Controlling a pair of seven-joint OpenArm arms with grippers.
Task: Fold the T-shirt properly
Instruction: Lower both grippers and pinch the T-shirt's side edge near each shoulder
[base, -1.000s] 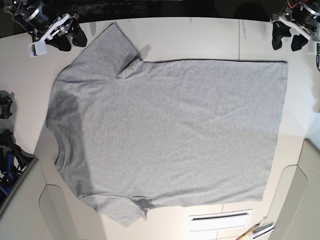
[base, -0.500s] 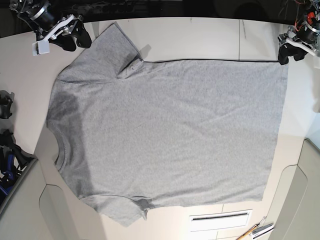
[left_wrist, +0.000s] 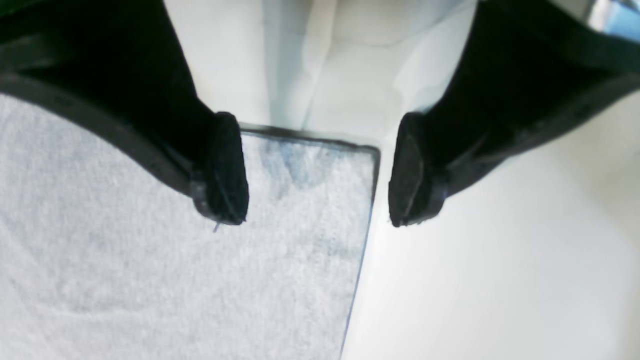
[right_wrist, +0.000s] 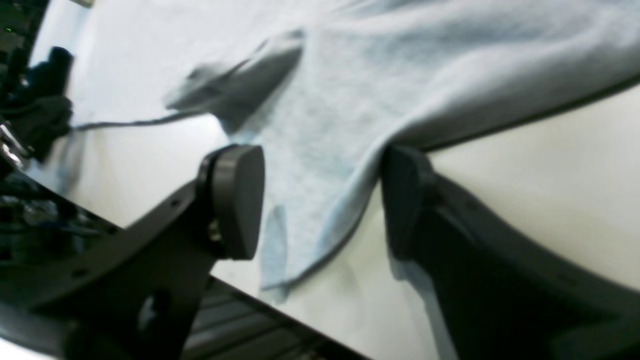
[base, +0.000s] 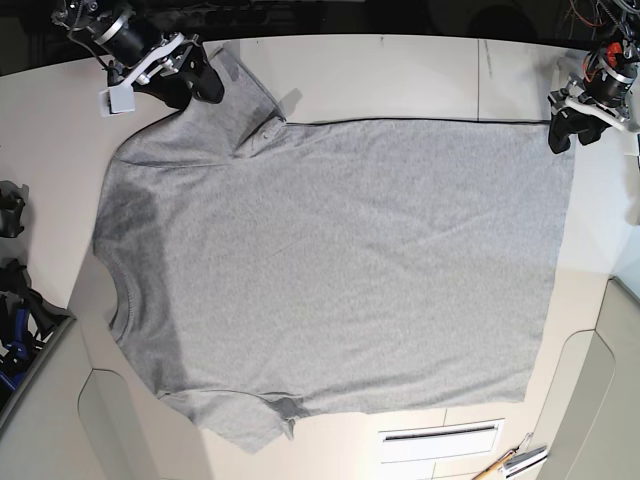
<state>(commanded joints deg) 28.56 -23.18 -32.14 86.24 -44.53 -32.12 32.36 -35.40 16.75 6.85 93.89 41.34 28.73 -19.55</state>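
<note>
Your left claw (left_wrist: 319, 220) hangs above the hem corner of the shirt (base: 340, 260), at the upper right of the base view, with its two fingers wide apart. In the left wrist view the corner shows between them: one finger is over the grey cloth, the other over the bare desk (base: 400, 80) just beside the cloth's hem edge. That arm reaches in from the top right of the base view, its fingers pointing down toward the shirt. Your right claw (right_wrist: 322, 205) is over the sleeve at the upper left of the base view, also with its fingers spread. The right wrist view shows the sleeve running between the two, its end lying near the desk's edge; you cannot tell from here whether either finger touches the cloth. The right arm comes in from the top left of the base view, angled down and inward. The shirt lies spread across the desk, plain side up, its straight hem edge down the right, one sleeve pointing up at the left and more cloth bunched at the lower left.
</note>
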